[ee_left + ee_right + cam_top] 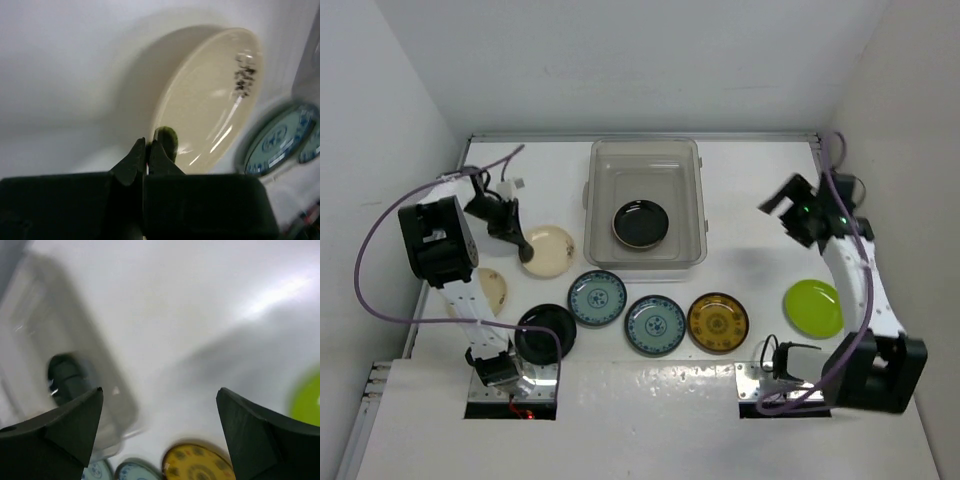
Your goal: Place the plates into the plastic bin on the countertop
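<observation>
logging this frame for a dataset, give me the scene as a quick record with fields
in bin: one black plate, inside the plastic bin
left gripper: shut on the rim of a cream plate
right gripper: open, empty, right of the bin
on countertop: second cream plate, second black plate, two blue-green plates, amber plate, lime green plate
</observation>
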You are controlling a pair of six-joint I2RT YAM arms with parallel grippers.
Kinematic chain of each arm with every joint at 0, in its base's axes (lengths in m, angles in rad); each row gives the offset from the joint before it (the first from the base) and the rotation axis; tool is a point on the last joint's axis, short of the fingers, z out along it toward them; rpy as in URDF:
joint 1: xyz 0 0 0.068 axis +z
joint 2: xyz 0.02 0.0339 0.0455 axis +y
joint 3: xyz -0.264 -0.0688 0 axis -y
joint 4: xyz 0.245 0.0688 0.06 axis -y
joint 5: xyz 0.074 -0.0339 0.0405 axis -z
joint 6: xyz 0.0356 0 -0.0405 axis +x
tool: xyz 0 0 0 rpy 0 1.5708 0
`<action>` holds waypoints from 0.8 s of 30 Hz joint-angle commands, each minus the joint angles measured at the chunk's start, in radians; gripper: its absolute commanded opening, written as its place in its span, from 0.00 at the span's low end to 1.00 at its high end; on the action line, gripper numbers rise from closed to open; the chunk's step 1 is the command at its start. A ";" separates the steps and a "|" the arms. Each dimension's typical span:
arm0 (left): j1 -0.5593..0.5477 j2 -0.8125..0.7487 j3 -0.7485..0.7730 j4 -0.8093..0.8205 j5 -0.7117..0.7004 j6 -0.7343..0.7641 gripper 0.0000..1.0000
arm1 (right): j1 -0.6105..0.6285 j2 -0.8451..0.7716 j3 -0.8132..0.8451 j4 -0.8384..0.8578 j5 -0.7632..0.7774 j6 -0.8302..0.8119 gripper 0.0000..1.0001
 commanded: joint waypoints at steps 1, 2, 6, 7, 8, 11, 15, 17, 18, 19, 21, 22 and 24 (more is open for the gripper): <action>0.022 -0.116 0.208 0.045 0.020 -0.080 0.00 | -0.198 -0.118 -0.222 -0.095 0.031 0.118 0.93; 0.022 -0.157 0.255 0.045 0.020 -0.110 0.00 | -0.270 -0.144 -0.250 -0.127 0.080 0.130 0.96; -0.038 -0.225 0.522 0.045 0.008 -0.175 0.00 | -0.489 -0.343 -0.390 -0.192 0.249 0.207 0.99; -0.055 -0.234 0.558 0.056 0.008 -0.187 0.00 | -0.513 -0.360 -0.424 -0.195 0.264 0.226 0.99; -0.096 -0.235 0.588 0.056 0.022 -0.199 0.00 | -0.536 -0.395 -0.451 -0.210 0.281 0.233 0.99; -0.203 -0.259 0.658 0.076 0.077 -0.229 0.00 | -0.605 -0.428 -0.461 -0.281 0.393 0.296 1.00; -0.351 -0.221 0.609 0.096 0.183 -0.278 0.00 | -0.627 -0.403 -0.495 -0.258 0.558 0.347 1.00; -0.424 -0.184 0.548 0.105 0.213 -0.299 0.00 | -0.633 -0.383 -0.517 -0.241 0.539 0.347 1.00; -0.444 -0.143 0.532 0.105 0.213 -0.299 0.00 | -0.631 -0.376 -0.521 -0.241 0.530 0.333 1.00; -0.463 -0.121 0.520 0.116 0.213 -0.299 0.00 | -0.631 -0.368 -0.525 -0.239 0.516 0.347 1.00; -0.509 -0.052 0.507 0.116 0.226 -0.299 0.00 | -0.631 -0.357 -0.538 -0.242 0.522 0.335 1.00; -0.523 -0.028 0.507 0.116 0.226 -0.287 0.00 | -0.634 -0.356 -0.548 -0.235 0.525 0.332 1.00; -0.543 0.018 0.507 0.116 0.209 -0.287 0.00 | -0.631 -0.356 -0.596 -0.171 0.507 0.283 1.00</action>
